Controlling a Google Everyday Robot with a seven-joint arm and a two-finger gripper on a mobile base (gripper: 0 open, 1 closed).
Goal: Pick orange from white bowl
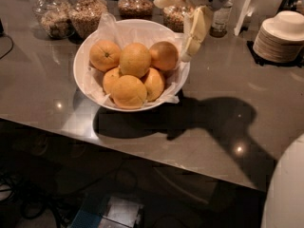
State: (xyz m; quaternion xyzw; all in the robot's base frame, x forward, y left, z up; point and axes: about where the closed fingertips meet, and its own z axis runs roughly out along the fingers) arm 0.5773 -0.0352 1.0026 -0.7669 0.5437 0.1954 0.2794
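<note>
A grey bench (pixel 228 80) with jars (pixel 88 14), bottle (pixel 219 23), plates (pixel 280 37).
Grain-filled jars line the back edge; the bottle stands there, just right of the gripper (pixel 186 56); the stacked white plates sit near the back right corner.

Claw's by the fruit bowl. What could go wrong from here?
The claw hangs over the right rim of the white bowl, beside the crinkled paper; descending there, it might snag paper or rim. The oranges are heaped, touching, so lifting one may roll others. Glass jars stand close behind the bowl and could be knocked.
</note>
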